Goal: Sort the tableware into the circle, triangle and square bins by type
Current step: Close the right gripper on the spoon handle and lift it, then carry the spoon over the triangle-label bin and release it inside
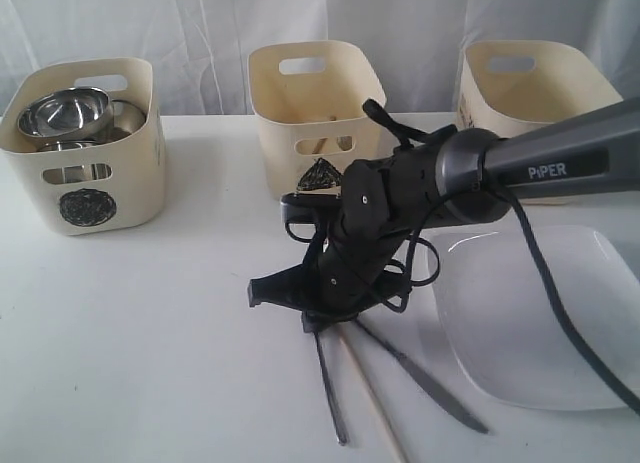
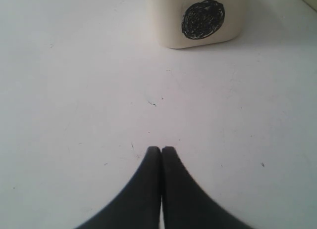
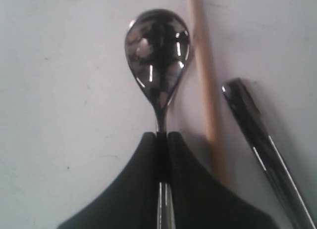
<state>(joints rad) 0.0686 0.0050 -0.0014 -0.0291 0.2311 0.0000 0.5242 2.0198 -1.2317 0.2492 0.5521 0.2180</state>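
The big white worktop (image 1: 150,333) has three cream bins at the back: the circle bin (image 1: 130,183) with steel bowls (image 1: 65,111) inside, the triangle bin (image 1: 300,113) in the middle and a third bin (image 1: 530,83) on the right. A large white plate (image 1: 530,313) lies in front on the right. Near the plate, the right fingers (image 3: 143,179) pinch the thin neck of the steel spoon (image 3: 157,51) down at the worktop, with a wooden chopstick (image 3: 204,70) just beside it and a steel knife (image 1: 430,388) near, while the left fingers (image 2: 143,189) are pressed together over the worktop in front of the circle bin.
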